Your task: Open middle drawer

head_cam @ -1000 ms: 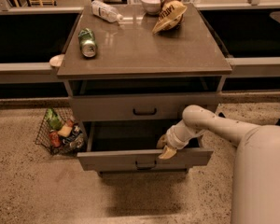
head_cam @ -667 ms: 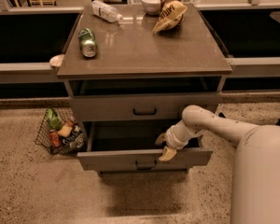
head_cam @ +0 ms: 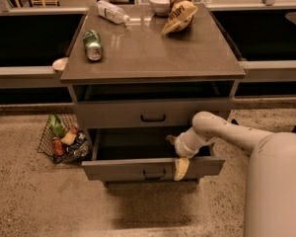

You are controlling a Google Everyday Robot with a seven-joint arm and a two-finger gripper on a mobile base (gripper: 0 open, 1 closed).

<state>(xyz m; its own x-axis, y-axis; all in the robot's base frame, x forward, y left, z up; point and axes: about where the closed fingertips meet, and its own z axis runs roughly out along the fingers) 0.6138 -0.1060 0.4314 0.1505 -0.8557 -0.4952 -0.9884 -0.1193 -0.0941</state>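
Note:
The middle drawer (head_cam: 123, 169) is pulled out from the grey-brown cabinet, and its dark inside shows behind the flat front panel. Its small black bar handle (head_cam: 153, 173) sits mid-front. My gripper (head_cam: 176, 155) is at the drawer's front edge, right of the handle. One pale finger (head_cam: 180, 169) hangs over the outside of the front panel and the other (head_cam: 170, 139) is inside the drawer, so the jaws stand apart across the panel's top edge. The drawer above (head_cam: 153, 113) is closed. The lowest drawer is hidden under the open one.
On the cabinet top (head_cam: 153, 58) lie a green can (head_cam: 92, 44), a plastic bottle (head_cam: 113, 12), a white bowl (head_cam: 159, 4) and a chip bag (head_cam: 180, 16). A wire basket of packets (head_cam: 63, 139) stands on the floor at the left. My arm and body (head_cam: 274, 181) fill the lower right.

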